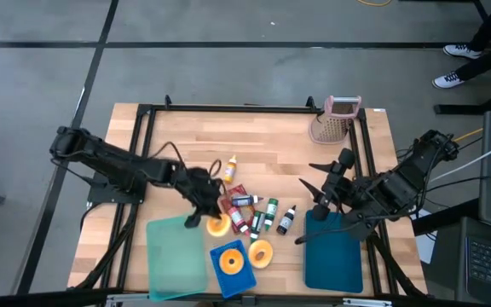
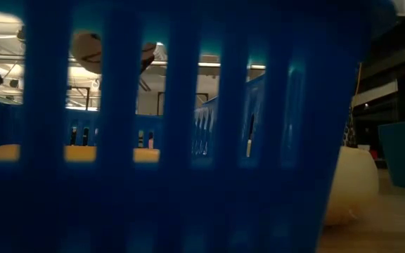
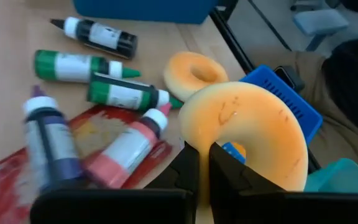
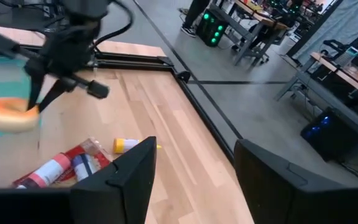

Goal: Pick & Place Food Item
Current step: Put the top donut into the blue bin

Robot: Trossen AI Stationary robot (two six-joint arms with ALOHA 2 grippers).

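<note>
An orange ring doughnut (image 3: 253, 127) hangs well above the table, with my left gripper (image 3: 202, 163) shut on it. From above it shows near the table's front middle (image 1: 218, 225). A second doughnut (image 1: 261, 252) lies flat on the wood beside a blue slotted basket (image 1: 233, 266). My right gripper (image 4: 194, 168) stands open above the table's right side, over a dark teal tray (image 1: 332, 260), with nothing between its fingers. My left gripper pinches the doughnut's ring (image 3: 197, 127) between its two fingers, at the side of the ring nearest the wrist. The fingers come slanting down from the table's left. The doughnut is lifted clear of the table (image 4: 8, 115) and stands out beyond the fingertips.
Several small bottles (image 1: 262, 217) and a red packet (image 1: 233, 205) lie scattered mid-table. A light teal tray (image 1: 177, 256) sits front left. A beige container (image 1: 335, 121) stands far right. In the low view the basket's wall (image 2: 188, 140) fills nearly everything.
</note>
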